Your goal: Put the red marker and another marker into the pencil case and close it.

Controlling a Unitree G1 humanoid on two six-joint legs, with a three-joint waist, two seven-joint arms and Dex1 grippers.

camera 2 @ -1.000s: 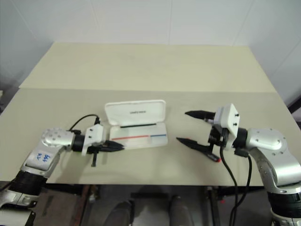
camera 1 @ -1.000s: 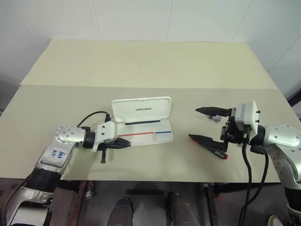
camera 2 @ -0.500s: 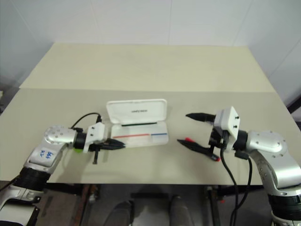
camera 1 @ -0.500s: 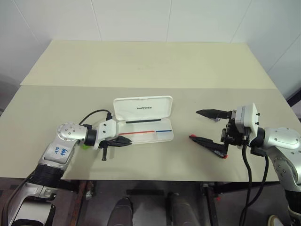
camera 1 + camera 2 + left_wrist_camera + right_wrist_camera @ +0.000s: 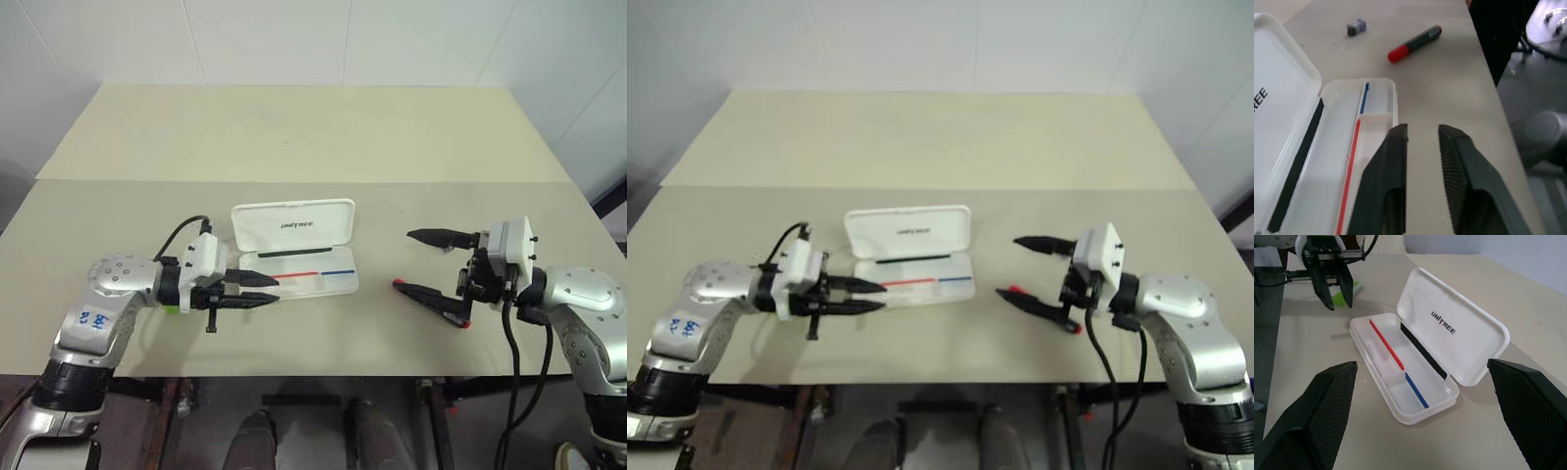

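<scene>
The pencil case (image 5: 294,225) lies open in the middle of the table, its lid propped up behind the tray (image 5: 1400,406) with red and blue lines. My left gripper (image 5: 275,291) hovers at the tray's left end, pointing right, slightly open and empty; in the left wrist view its fingers (image 5: 1386,171) stand a narrow gap apart. The red marker (image 5: 1414,43) lies on the table right of the case, under my right gripper (image 5: 403,259), which is wide open. Another marker (image 5: 1346,294), lime green, lies by my left wrist, mostly hidden in the head views.
A tiny grey object (image 5: 1356,27) rests on the table beyond the red marker. The table (image 5: 294,137) has a seam across it and much bare surface behind the case. Its front edge runs close under both arms.
My left gripper has gone from shut to slightly open and has risen and drawn back a little from the case's left end. The right arm has stayed put.
</scene>
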